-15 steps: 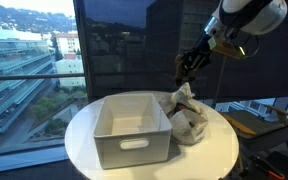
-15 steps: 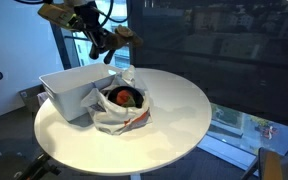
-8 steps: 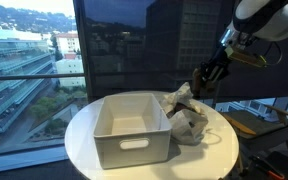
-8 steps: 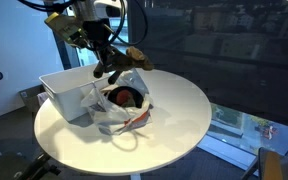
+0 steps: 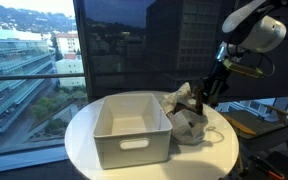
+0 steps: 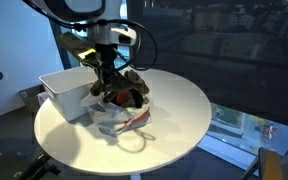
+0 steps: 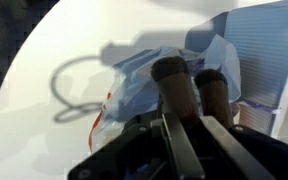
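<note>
We're seeing the gripper (image 6: 106,80) clamping down on a dark brown object (image 6: 130,88), with the jaws nearly together around it. In an exterior view the pair is sitting centre-left of the frame, right at the mouth of the white plastic bag (image 6: 119,118). The object is sticking out to the right of the fingers and touching the bag's upper folds. We can't tell what the object is.

In the wrist view the gripper (image 7: 189,112) is coming in from the bottom centre. The dark brown object (image 7: 174,80) is showing just above the fingertips as two rounded brown stubs, over the bag (image 7: 144,72).

From the opposite side, the gripper (image 5: 202,100) is hanging at centre-right, over the bag (image 5: 189,126). We can make out the object there.

The bag is lying against the white bin (image 6: 64,95) on the round white table (image 6: 189,110). The looped shadow of the robot's cable is falling on the table.
</note>
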